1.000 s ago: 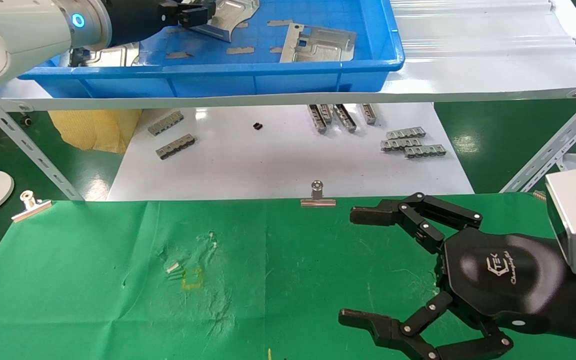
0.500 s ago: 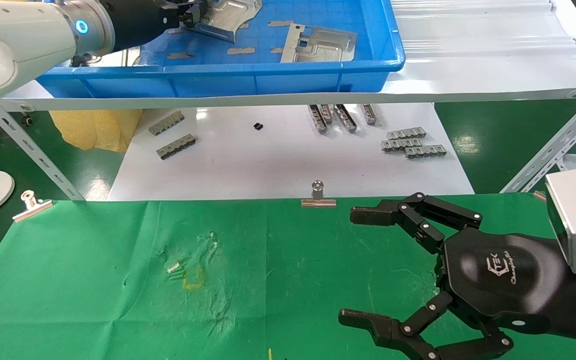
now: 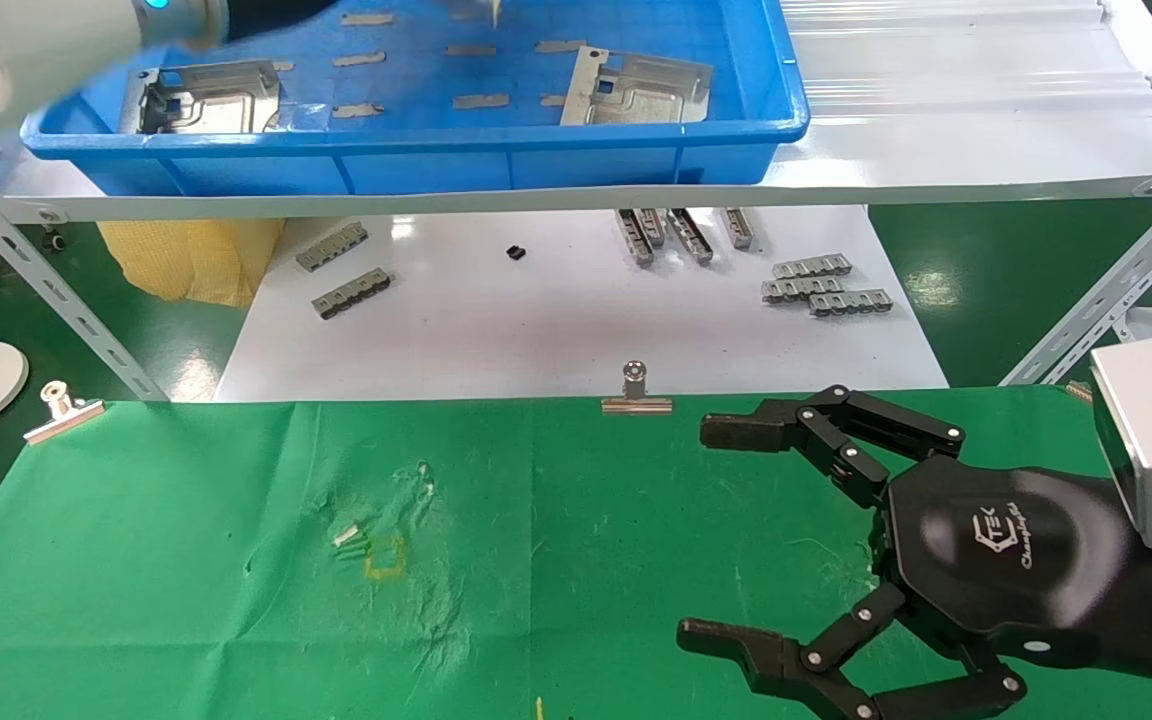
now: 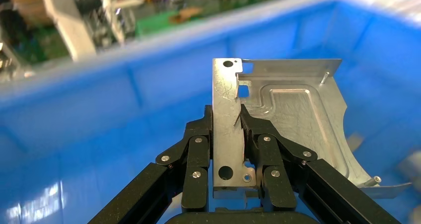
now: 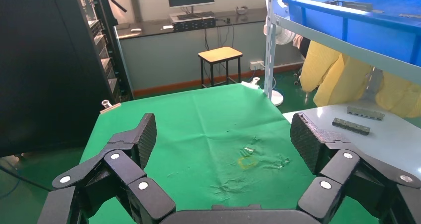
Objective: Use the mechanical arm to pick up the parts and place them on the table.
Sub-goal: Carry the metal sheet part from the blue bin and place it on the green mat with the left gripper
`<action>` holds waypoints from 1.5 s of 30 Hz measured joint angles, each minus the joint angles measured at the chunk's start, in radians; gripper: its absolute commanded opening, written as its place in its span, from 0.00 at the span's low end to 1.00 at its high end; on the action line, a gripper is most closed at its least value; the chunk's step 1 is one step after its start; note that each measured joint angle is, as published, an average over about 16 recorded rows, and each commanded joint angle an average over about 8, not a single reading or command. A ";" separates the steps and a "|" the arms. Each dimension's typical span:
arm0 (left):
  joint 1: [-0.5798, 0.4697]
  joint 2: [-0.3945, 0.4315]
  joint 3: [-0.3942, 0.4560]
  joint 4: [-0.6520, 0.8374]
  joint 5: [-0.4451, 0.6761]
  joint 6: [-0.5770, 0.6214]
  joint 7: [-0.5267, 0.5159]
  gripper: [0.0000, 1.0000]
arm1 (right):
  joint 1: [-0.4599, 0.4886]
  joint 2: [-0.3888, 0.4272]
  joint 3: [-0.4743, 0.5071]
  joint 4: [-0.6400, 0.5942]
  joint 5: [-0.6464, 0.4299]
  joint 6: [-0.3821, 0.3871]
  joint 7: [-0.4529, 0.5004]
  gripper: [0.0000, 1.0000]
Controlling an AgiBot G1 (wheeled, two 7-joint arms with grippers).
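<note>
Head view: blue tray (image 3: 576, 160) sits on the upper shelf, its front wall facing the green tabletop (image 3: 186, 600).
Open room: wide bare cloth left of the right gripper (image 3: 726, 535), which hovers with fingers spread, holding nothing.
Left gripper (image 4: 229, 129): clamped on one part (image 4: 293, 119), above the tray floor.
Held part: shiny silver plate, embossed channel, punched holes, bent flanges.
Other parts: two plates (image 3: 206, 98) (image 3: 636, 88) lie in the tray.

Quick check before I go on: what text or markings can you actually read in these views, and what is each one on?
"TEK": white logo on the black body of the right gripper, over the table.
Cursive line under it: too small to read.
The part in the left gripper: no text visible.
</note>
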 measured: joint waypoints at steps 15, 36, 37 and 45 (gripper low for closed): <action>-0.006 -0.183 -0.036 -0.053 -0.091 0.584 0.224 0.00 | 0.000 0.000 0.000 0.000 0.000 0.000 0.000 1.00; 0.259 -0.419 0.156 -0.226 -0.077 0.864 0.532 0.00 | 0.000 0.000 0.000 0.000 0.000 0.000 0.000 1.00; 0.271 -0.418 0.167 -0.220 -0.070 0.860 0.547 0.00 | 0.000 0.000 0.000 0.000 0.000 0.000 0.000 1.00; 0.324 -0.381 0.224 -0.136 -0.014 0.802 0.680 0.29 | 0.000 0.000 0.000 0.000 0.000 0.000 0.000 1.00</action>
